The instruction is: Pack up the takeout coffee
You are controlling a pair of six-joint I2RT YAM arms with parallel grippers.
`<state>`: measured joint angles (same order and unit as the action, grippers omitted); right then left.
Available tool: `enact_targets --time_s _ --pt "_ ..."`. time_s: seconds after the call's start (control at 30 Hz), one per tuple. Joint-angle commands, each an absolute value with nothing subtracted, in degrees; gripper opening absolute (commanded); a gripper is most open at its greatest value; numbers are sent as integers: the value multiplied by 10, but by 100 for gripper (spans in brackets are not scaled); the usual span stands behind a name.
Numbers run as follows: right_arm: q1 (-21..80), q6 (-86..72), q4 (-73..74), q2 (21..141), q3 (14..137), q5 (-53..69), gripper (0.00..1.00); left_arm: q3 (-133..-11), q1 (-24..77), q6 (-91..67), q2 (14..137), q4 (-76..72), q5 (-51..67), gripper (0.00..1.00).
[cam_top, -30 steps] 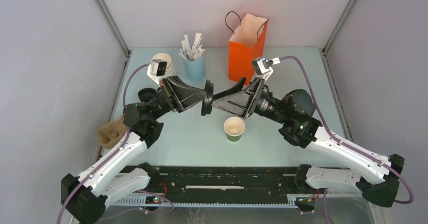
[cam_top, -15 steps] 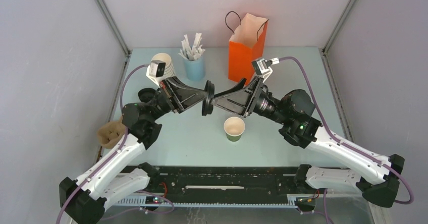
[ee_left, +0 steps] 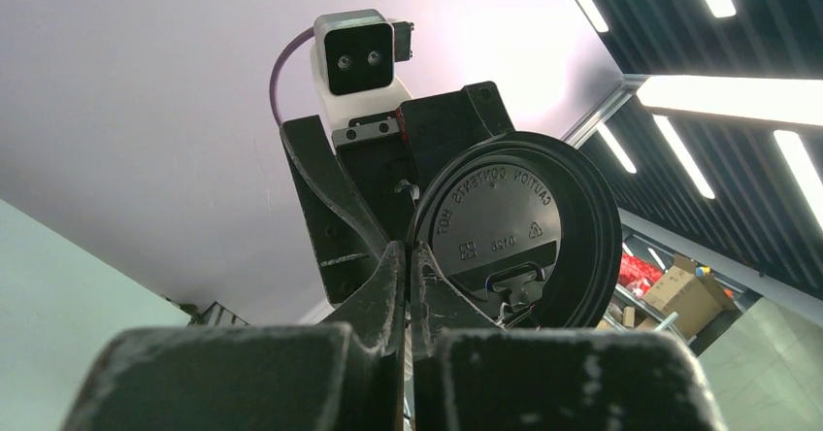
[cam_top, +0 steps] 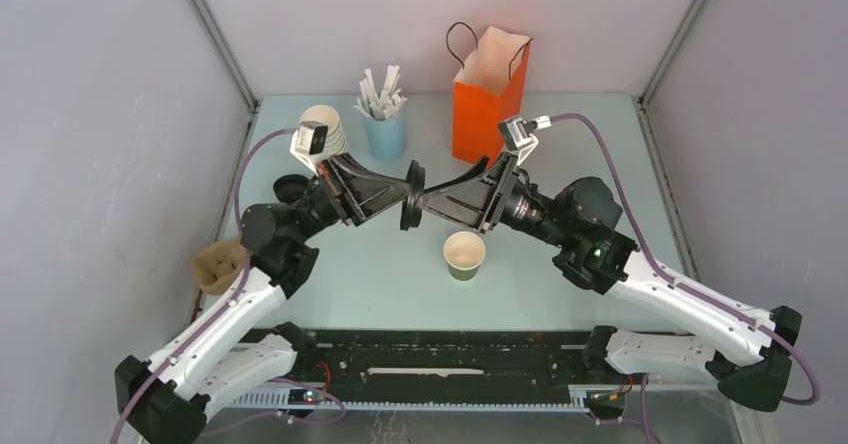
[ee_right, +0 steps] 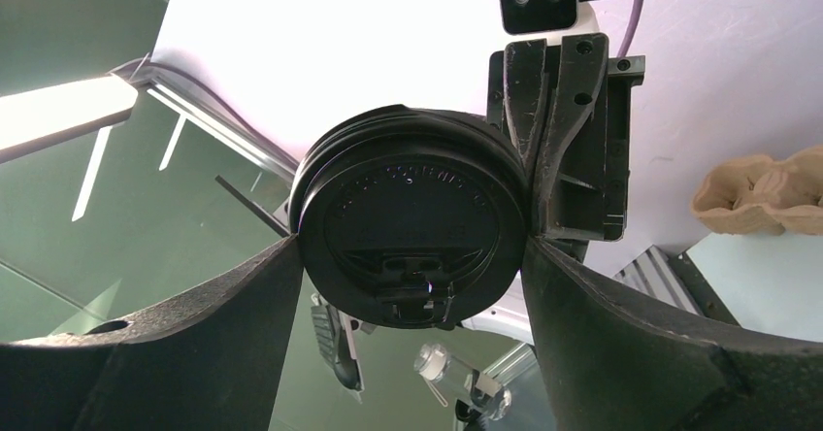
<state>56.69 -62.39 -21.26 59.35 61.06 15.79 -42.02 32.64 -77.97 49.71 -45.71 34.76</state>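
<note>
**Black lid [cam_top: 411, 196] held in mid-air between two claws; green cup [cam_top: 465, 255] stands open on the table [cam_top: 380, 274]**

In the overhead view the two arms reach toward each other and meet just above the middle of the frame. The lid sits between them, turned on edge, off the table.

The left claw [ee_left: 408, 256] is pressed together on the lid's rim. In its wrist view the two fingertips close on the rim's lower left edge, and the lid's hollow underside fills the centre right of the frame.

The right claw [ee_right: 412, 256] is spread wide. In its wrist view the lid fills the middle of the frame, with one of the fingers [ee_right: 243, 305] at each side, right against the rim.

The green cup is below and slightly right of the lid in the overhead view, just under the right arm's wrist. It stands upright and uncovered, showing its cream inside.

At the top centre of that view an orange paper bag [cam_top: 490, 94] stands open-mouthed at the far side of the table. Left of it is a light blue cup [cam_top: 385, 134] holding white sticks, and further left a stack of cups [cam_top: 322, 124] behind the left arm. A brown pulp cup carrier [cam_top: 218, 264] lies at the table's left edge.
</note>
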Motion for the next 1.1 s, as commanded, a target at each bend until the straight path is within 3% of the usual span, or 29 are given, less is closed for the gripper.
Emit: enact_targets --time_s 0.0,0.23,0.43,0.63,0.77,0.9,1.07 --pt "567 -612 -259 579 617 144 89 -431 327 -758 492 -435 363 2" --pt "565 -604 -237 569 617 140 88 -438 326 -693 465 -317 337 47" --pt "553 -588 -183 548 615 135 87 -444 300 -629 426 -191 316 77" --pt "510 -424 67 476 598 102 84 -500 201 -468 357 185 203 95" --pt "528 -264 288 443 594 -80 84 -579 195 -348 340 408 27 96" --pt "548 -188 409 469 592 -198 81 -605 195 -297 332 435 -18 96" --pt "557 -157 465 549 626 -231 80 -630 195 -261 367 407 -22 94"
